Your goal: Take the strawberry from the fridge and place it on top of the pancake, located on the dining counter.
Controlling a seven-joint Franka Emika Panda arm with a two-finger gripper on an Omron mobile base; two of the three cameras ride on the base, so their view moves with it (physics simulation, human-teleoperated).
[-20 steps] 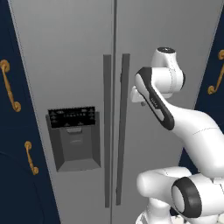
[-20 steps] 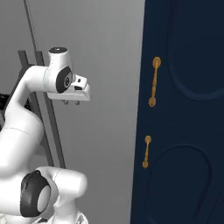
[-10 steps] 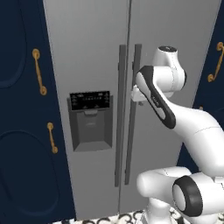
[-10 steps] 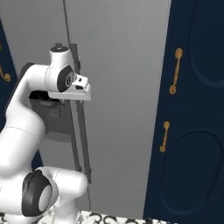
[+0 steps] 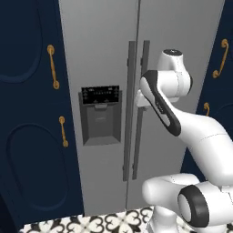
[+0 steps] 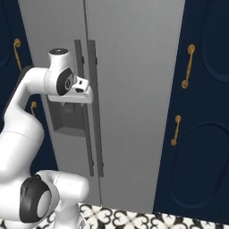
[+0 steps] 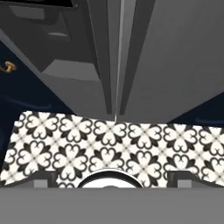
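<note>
The task is only at its beginning. The fridge stands in front of the claw, and both its doors are closed, so the strawberry is not visible; I judge it is inside. The claw points down along the two dark handles, well back from them and holding nothing, with its two tips far apart. Below the claw is the patterned floor. All steps remain: open a door, take the berry, bring it to the pancake.
</note>
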